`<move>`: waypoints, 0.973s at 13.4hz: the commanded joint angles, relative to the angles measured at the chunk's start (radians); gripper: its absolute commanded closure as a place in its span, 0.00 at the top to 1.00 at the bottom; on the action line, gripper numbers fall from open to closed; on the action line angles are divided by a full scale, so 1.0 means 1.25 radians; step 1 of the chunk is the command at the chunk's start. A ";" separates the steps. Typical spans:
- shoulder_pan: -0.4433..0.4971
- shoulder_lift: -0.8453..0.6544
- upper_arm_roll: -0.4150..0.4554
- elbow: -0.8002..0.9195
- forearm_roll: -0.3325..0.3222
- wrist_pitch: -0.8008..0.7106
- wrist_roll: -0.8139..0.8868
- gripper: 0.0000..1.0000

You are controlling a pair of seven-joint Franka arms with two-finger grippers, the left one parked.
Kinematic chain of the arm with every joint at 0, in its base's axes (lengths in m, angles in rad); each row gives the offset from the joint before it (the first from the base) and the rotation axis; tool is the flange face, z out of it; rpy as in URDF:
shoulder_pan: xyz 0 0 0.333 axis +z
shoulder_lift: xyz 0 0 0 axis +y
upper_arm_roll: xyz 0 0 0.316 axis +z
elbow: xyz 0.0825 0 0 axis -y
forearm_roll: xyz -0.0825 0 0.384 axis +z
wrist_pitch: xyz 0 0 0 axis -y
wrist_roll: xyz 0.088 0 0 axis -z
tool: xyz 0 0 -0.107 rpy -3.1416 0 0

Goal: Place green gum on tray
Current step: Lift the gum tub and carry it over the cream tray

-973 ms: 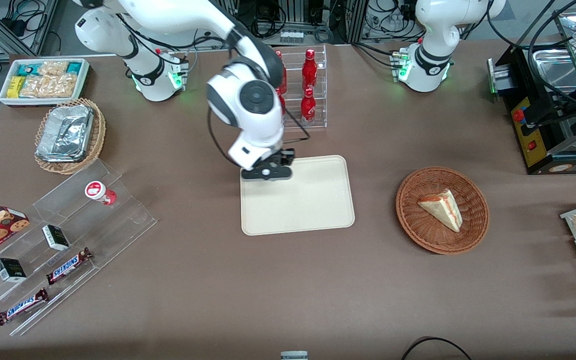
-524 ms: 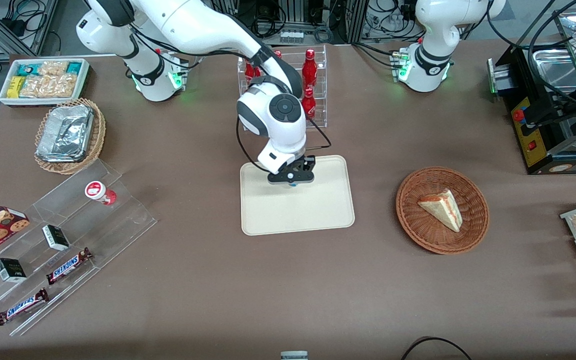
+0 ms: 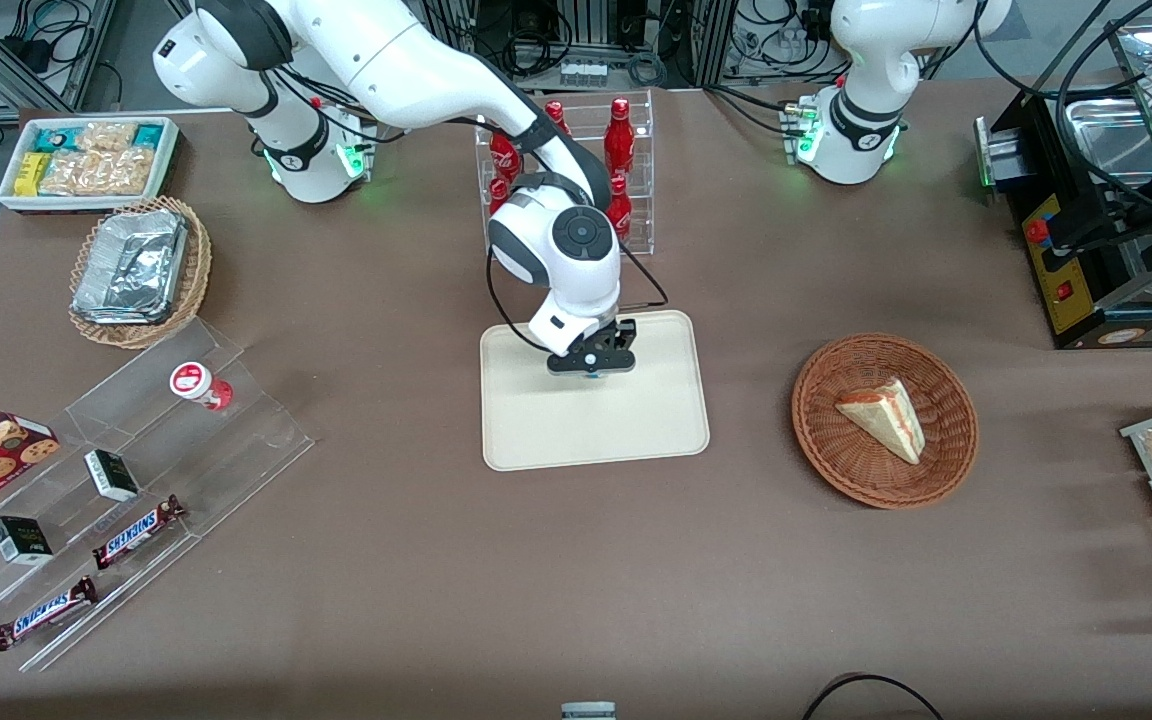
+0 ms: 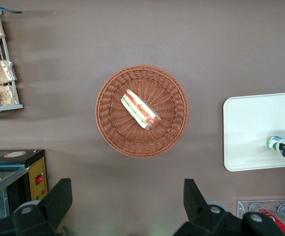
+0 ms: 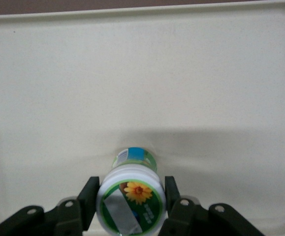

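Observation:
The green gum (image 5: 131,202), a small bottle with a white lid bearing a green round label, stands upright between my gripper's (image 5: 131,196) fingers, which press on both sides of the lid. It hangs over the cream-beige tray (image 5: 181,73), casting a shadow on it. In the front view my gripper (image 3: 591,362) is above the part of the tray (image 3: 626,425) farther from the camera, with a sliver of the gum (image 3: 591,374) showing under it. The left wrist view shows the gum (image 4: 276,143) low over the tray (image 4: 250,128); whether it touches I cannot tell.
A red-lidded bottle (image 3: 198,384) sits on the acrylic stand toward the working arm's end. A rack of red bottles (image 3: 616,180) stands just past the tray, farther from the camera. A wicker basket (image 3: 946,462) with a sandwich lies toward the parked arm's end.
My gripper has carried the gum from the tray's corner toward its middle, moving toward the parked arm's end and dropping lower over the tray.

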 commanded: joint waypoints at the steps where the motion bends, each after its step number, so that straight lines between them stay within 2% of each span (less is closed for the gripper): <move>1: 0.008 0.014 -0.009 0.026 0.008 0.006 0.007 0.00; 2: 0.008 0.015 -0.009 0.026 0.008 0.006 0.009 0.00; 5: 0.008 0.019 -0.009 0.026 0.005 0.007 0.001 0.27; 6: 0.008 0.021 -0.009 0.026 0.005 0.011 0.001 0.27; 7: 0.008 0.021 -0.009 0.026 0.006 0.013 0.000 0.32; 8: 0.008 0.022 -0.009 0.026 0.006 0.013 0.001 0.60; 9: 0.007 0.019 -0.009 0.026 0.009 0.013 0.007 0.99; 13: -0.004 -0.009 -0.010 0.023 0.011 0.008 0.006 1.00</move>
